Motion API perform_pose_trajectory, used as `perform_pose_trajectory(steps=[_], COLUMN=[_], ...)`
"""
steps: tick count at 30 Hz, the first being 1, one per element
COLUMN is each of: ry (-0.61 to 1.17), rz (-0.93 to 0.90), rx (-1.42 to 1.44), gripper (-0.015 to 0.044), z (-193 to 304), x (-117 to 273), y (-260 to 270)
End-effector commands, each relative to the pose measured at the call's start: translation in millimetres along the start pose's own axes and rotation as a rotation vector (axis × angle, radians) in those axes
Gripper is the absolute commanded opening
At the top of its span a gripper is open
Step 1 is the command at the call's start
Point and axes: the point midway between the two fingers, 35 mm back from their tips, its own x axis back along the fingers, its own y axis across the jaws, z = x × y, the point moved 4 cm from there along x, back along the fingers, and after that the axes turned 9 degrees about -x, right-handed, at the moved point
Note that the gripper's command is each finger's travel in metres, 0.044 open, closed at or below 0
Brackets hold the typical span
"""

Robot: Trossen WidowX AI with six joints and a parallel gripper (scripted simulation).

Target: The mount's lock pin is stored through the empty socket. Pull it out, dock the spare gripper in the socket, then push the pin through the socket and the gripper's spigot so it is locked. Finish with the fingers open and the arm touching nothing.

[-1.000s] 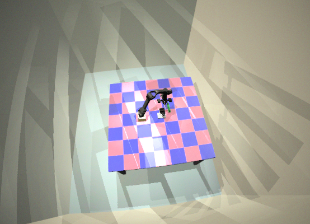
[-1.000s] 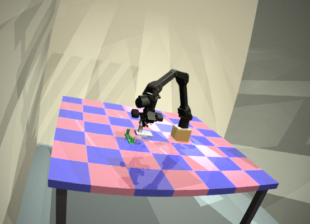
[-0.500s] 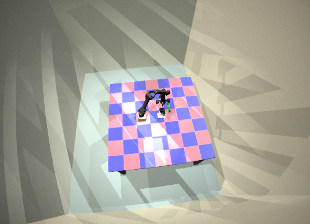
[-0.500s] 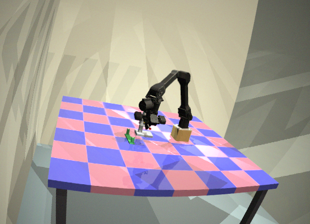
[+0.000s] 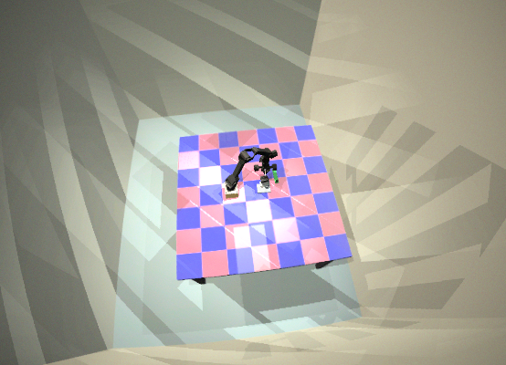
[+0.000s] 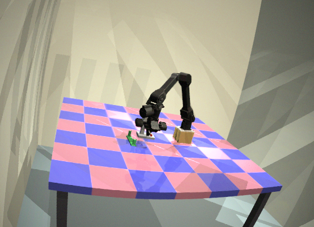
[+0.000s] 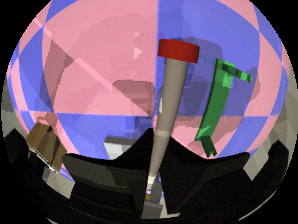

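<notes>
Lock pin [image 7: 171, 95], light and stiff by look, is pinched in claw [image 7: 153, 132] [image 6: 148, 133] above near-middle table [image 6: 107, 167] [image 5: 215, 264]; shaft may slip, red head [image 7: 178, 51] gives better stop.

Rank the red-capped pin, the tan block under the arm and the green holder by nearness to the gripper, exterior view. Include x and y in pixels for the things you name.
1. Red-capped pin [image 6: 151, 135] [image 7: 172, 95]: held in the gripper [image 5: 265, 172] [image 6: 149, 133] [image 7: 153, 132].
2. Green holder [image 5: 276, 176] [image 6: 131, 140] [image 7: 213, 107]: picture left.
3. Tan block [image 5: 232, 195] [image 6: 183, 136] [image 7: 46, 142]: picture right, farthest.
</notes>
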Motion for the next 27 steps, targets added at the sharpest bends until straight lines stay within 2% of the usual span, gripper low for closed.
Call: perform_pose_trajectory(steps=[1,27], ry=[-0.006,-0.005], rz=[0.001,-0.007], rx=[0.001,0.004], gripper=[0.0,0.0], z=[2.9,22.0], x=[0.9,-5.0], y=[0.3,-3.8])
